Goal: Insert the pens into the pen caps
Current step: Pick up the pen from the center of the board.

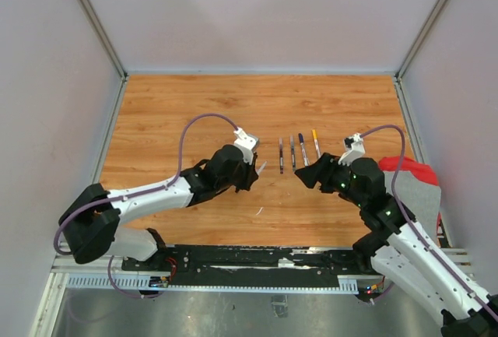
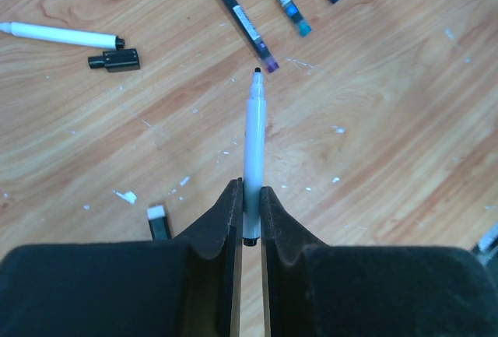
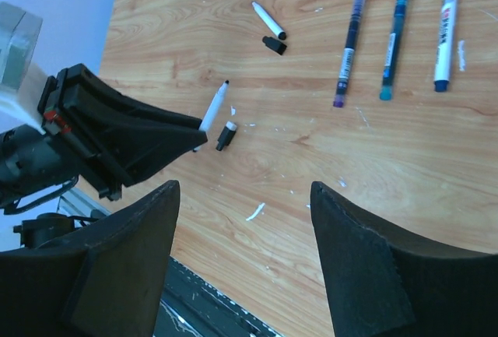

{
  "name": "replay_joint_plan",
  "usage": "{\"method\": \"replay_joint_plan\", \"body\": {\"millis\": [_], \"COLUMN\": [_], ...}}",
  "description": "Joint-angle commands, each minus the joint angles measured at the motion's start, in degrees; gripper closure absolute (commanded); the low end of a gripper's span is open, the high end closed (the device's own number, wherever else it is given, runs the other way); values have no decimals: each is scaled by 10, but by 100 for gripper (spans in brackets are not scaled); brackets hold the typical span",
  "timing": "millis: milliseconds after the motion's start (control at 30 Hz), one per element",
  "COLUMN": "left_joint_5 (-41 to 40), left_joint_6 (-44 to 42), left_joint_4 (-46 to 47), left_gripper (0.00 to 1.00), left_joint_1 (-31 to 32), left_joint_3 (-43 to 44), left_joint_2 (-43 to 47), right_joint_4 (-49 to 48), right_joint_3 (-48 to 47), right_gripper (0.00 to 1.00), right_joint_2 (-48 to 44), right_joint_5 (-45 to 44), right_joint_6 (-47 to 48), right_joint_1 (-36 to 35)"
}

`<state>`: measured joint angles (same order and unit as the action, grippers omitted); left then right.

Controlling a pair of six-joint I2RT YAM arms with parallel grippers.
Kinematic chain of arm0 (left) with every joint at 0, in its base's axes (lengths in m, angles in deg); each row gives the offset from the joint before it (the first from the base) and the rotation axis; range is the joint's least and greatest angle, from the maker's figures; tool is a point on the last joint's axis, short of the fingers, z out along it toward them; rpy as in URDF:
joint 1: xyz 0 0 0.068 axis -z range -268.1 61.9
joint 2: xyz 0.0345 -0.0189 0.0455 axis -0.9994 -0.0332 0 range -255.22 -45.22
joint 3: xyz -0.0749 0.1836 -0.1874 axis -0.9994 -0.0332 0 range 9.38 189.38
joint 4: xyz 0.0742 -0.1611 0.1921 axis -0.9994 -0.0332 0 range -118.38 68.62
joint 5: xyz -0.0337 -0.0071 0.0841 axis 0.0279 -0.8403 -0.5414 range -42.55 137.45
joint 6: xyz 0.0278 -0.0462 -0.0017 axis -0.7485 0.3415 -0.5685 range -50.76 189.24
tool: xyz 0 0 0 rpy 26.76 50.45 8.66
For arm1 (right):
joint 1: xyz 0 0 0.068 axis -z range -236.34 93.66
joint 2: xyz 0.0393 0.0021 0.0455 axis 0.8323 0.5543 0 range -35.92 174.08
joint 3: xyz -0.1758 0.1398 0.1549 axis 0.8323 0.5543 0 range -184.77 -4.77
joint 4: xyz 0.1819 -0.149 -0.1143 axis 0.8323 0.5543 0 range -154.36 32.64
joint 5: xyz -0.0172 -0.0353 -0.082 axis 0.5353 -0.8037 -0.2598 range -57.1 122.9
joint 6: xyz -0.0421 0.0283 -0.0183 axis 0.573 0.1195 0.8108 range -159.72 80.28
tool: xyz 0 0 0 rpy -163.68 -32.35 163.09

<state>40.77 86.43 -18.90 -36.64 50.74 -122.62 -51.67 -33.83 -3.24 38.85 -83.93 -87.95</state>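
My left gripper [image 2: 249, 191] is shut on a white pen [image 2: 254, 135], which points away from the wrist with its dark tip bare. It also shows in the right wrist view [image 3: 213, 108], held well above the wood. A black cap with a white end [image 3: 226, 135] lies beside the held pen and shows in the left wrist view [image 2: 158, 222]. A second white uncapped pen [image 2: 62, 35] lies farther off with a black cap [image 2: 114, 60] next to it. My right gripper [image 3: 243, 197] is open and empty above bare wood, to the right of my left gripper [image 1: 250, 170].
Three capped pens lie side by side beyond the grippers: purple [image 3: 349, 41], teal [image 3: 392, 37] and blue [image 3: 443, 33]. A yellow-ended pen [image 1: 316, 142] lies right of them. A red object [image 1: 410, 170] and grey cloth [image 1: 421, 199] sit at the table's right edge. White scraps [image 3: 254, 212] dot the wood.
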Motion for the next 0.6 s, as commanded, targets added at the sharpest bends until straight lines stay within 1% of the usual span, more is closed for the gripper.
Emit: {"method": "replay_joint_plan", "body": {"millis": [0, 67, 167, 333, 467, 567], "left_joint_5": [31, 42, 56, 63, 64, 65], "left_joint_6": [52, 69, 91, 102, 103, 104], "left_joint_4": [16, 18, 18, 3, 0, 0], "left_gripper": [99, 100, 99, 99, 99, 100], "left_joint_1": [0, 0, 0, 0, 0, 0], "left_joint_3": [-28, -40, -53, -58, -61, -64], "left_joint_2": [53, 74, 101, 124, 131, 134], "right_joint_4": [-75, -82, -134, -226, -297, -317], "right_joint_3": [-9, -25, -25, -8, 18, 17], "right_gripper": [32, 33, 34, 37, 43, 44], "right_joint_2": [53, 88, 130, 175, 198, 219], "right_joint_5": [48, 66, 67, 4, -20, -19], "right_joint_6": [-23, -30, -59, -107, -169, -192], "right_joint_1": [4, 1, -22, -84, -96, -99]}}
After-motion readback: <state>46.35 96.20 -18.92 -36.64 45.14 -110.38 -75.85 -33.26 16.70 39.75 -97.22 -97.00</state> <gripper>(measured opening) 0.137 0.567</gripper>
